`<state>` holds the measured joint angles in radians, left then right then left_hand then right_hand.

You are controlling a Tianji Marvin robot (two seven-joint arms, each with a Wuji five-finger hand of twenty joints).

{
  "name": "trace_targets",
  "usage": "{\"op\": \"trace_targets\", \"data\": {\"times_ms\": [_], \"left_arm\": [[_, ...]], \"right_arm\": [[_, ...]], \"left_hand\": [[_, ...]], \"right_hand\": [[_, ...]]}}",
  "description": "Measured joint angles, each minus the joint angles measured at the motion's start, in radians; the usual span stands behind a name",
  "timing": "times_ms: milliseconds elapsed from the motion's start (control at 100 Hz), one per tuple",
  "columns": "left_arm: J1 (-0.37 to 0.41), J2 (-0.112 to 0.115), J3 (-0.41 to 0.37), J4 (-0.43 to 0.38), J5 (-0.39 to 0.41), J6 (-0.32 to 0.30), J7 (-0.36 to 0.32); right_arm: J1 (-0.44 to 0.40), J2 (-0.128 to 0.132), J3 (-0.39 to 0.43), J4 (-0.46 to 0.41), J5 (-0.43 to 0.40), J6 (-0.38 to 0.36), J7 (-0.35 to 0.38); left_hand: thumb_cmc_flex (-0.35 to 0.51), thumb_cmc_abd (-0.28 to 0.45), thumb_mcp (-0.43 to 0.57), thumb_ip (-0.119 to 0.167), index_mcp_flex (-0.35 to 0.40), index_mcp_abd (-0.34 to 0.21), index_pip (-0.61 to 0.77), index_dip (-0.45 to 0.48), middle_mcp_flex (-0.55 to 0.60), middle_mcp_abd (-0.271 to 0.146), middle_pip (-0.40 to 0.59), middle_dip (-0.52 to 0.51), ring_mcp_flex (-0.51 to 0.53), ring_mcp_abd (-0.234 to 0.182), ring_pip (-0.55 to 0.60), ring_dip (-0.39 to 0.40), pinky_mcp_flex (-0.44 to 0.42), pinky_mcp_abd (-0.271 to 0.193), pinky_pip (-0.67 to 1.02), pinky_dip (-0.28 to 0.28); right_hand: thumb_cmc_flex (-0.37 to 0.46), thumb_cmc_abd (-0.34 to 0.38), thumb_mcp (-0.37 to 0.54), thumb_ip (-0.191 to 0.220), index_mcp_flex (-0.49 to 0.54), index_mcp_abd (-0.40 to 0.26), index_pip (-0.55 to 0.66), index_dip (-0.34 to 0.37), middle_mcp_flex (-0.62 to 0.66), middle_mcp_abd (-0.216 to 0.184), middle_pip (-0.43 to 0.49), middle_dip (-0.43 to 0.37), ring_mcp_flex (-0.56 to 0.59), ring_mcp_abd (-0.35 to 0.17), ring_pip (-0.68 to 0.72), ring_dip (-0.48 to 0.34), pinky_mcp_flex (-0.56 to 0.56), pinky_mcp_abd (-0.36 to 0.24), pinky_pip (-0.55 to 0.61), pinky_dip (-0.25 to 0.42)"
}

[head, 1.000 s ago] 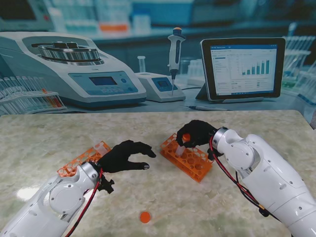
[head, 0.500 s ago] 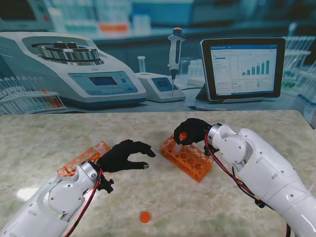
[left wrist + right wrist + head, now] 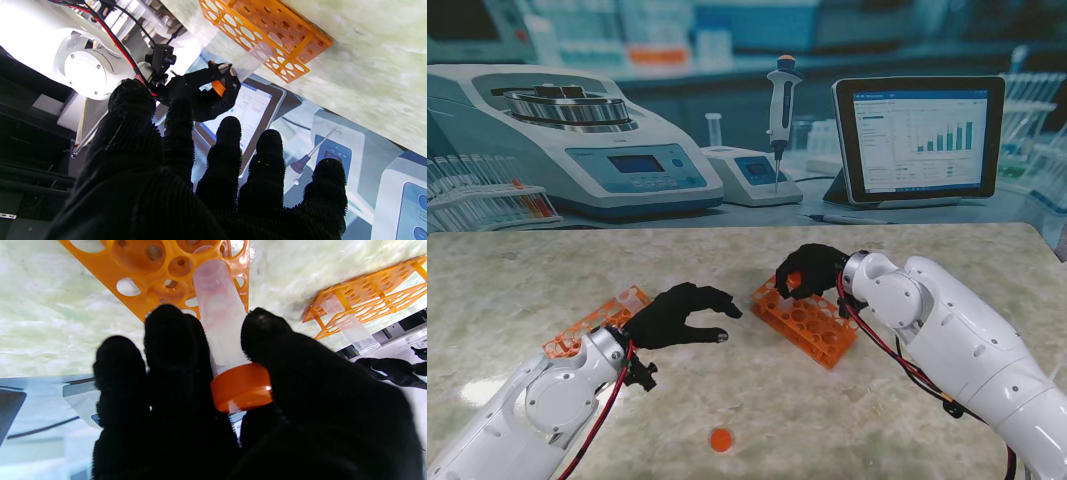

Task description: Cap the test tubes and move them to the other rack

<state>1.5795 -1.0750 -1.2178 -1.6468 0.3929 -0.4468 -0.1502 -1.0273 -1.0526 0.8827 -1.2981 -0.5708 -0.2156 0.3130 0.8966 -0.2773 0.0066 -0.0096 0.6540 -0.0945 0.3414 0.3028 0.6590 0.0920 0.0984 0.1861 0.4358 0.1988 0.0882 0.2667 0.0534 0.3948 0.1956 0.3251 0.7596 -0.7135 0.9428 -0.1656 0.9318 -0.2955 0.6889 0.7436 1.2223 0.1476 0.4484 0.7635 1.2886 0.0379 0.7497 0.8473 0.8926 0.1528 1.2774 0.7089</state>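
Right robot hand (image 3: pixel 253 400) grasping capped tube (image 3: pixel 222 330), seemingly at rack (image 3: pixel 156 270); left robot hand (image 3: pixel 682 315) released.

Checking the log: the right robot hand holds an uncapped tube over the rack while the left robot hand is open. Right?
Not quite. The right robot hand holds a tube with an orange cap on, as the right wrist view shows. It is over the rack, and the left robot hand is open.
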Motion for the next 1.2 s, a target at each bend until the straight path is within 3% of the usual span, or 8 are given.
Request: {"op": "trace_targets", "data": {"times_ms": [120,230,270,380,430,530,870,1200], "left_arm": [[0.0,0.0,-0.001,0.0,0.0,0.0,0.0],[0.003,0.0,-0.006,0.0,0.003,-0.001,0.002],[0.004,0.0,-0.007,0.0,0.004,-0.001,0.004],[0.006,0.0,-0.008,-0.001,0.006,-0.001,0.006],[0.007,0.0,-0.009,-0.001,0.007,-0.001,0.006],[0.009,0.0,-0.011,-0.002,0.008,-0.002,0.006],[0.026,-0.001,-0.028,-0.015,0.018,-0.003,0.013],[0.049,-0.001,-0.047,-0.033,0.032,-0.003,0.02]], "right_arm": [[0.012,-0.004,-0.022,0.018,0.0,0.0,-0.005],[0.017,-0.005,-0.033,0.026,-0.004,0.002,-0.001],[0.017,-0.005,-0.035,0.029,-0.006,0.002,-0.001],[0.019,-0.006,-0.04,0.038,-0.006,-0.001,-0.006],[0.019,-0.008,-0.042,0.043,-0.005,-0.005,-0.012],[0.019,-0.011,-0.044,0.052,-0.001,-0.015,-0.023],[-0.027,-0.03,0.019,0.048,-0.043,-0.051,-0.137],[-0.22,-0.03,0.22,-0.128,-0.126,-0.1,-0.228]], "left_hand": [[0.0,0.0,0.0,0.0,0.0,0.0,0.0,0.0,0.0,0.0,0.0,0.0,0.0,0.0,0.0,0.0,0.0,0.0,0.0,0.0],[0.0,0.0,0.0,0.0,0.0,0.0,0.0,0.0,0.0,0.0,0.0,0.0,0.0,0.0,0.0,0.0,0.0,0.0,0.0,0.0],[0.0,0.0,0.0,0.0,0.0,0.0,0.0,0.0,0.0,0.0,0.0,0.0,0.0,0.0,0.0,0.0,0.0,0.0,0.0,0.0],[0.0,0.0,0.0,0.0,0.0,0.0,0.0,0.0,0.0,0.0,0.0,0.0,0.0,0.0,0.0,0.0,0.0,0.0,0.0,0.0],[0.0,0.0,0.0,0.0,0.0,0.0,0.0,0.0,0.0,0.0,0.0,0.0,0.0,0.0,0.0,0.0,0.0,0.0,0.0,0.0],[0.0,0.001,0.0,0.0,0.0,0.0,0.0,0.0,0.0,0.0,0.0,0.0,0.0,0.0,0.0,0.0,0.0,0.0,0.0,0.0],[-0.001,0.026,0.0,0.0,-0.024,0.01,-0.032,-0.013,-0.012,0.0,-0.01,0.0,-0.008,0.0,-0.001,0.0,-0.001,-0.001,0.0,0.0],[-0.002,0.064,0.0,0.0,-0.04,0.023,-0.058,-0.028,-0.045,0.0,-0.014,-0.013,-0.019,0.0,-0.003,0.0,-0.011,-0.003,-0.016,0.0]], "right_hand": [[0.018,0.04,-0.077,0.0,-0.101,-0.001,0.104,-0.192,-0.043,-0.011,-0.08,-0.039,-0.091,0.023,-0.135,-0.028,-0.154,0.035,-0.067,0.0],[-0.002,0.067,-0.131,0.001,-0.17,-0.002,0.111,-0.281,-0.115,-0.034,-0.143,-0.096,-0.21,0.036,-0.27,-0.102,-0.313,0.062,-0.15,-0.016],[-0.019,0.075,-0.162,0.001,-0.194,0.008,0.098,-0.302,-0.14,-0.042,-0.161,-0.171,-0.259,0.041,-0.321,-0.138,-0.364,0.074,-0.174,-0.039],[-0.109,0.115,-0.21,0.004,-0.197,0.043,-0.058,-0.291,-0.226,-0.081,-0.211,-0.307,-0.372,0.057,-0.411,-0.236,-0.486,0.102,-0.244,-0.094],[-0.152,0.147,-0.241,0.025,-0.197,0.06,-0.126,-0.276,-0.265,-0.115,-0.245,-0.337,-0.412,0.065,-0.461,-0.271,-0.533,0.111,-0.268,-0.119],[-0.2,0.189,-0.286,0.064,-0.212,0.061,-0.224,-0.226,-0.314,-0.126,-0.272,-0.387,-0.483,0.08,-0.485,-0.335,-0.603,0.121,-0.307,-0.17],[-0.25,0.246,-0.359,0.073,-0.257,0.076,-0.264,-0.225,-0.364,-0.127,-0.295,-0.443,-0.568,0.091,-0.532,-0.419,-0.699,0.155,-0.383,-0.268],[-0.25,0.261,-0.388,0.081,-0.268,0.156,-0.289,-0.249,-0.364,-0.127,-0.295,-0.445,-0.569,0.073,-0.549,-0.437,-0.705,0.157,-0.393,-0.304]]}}
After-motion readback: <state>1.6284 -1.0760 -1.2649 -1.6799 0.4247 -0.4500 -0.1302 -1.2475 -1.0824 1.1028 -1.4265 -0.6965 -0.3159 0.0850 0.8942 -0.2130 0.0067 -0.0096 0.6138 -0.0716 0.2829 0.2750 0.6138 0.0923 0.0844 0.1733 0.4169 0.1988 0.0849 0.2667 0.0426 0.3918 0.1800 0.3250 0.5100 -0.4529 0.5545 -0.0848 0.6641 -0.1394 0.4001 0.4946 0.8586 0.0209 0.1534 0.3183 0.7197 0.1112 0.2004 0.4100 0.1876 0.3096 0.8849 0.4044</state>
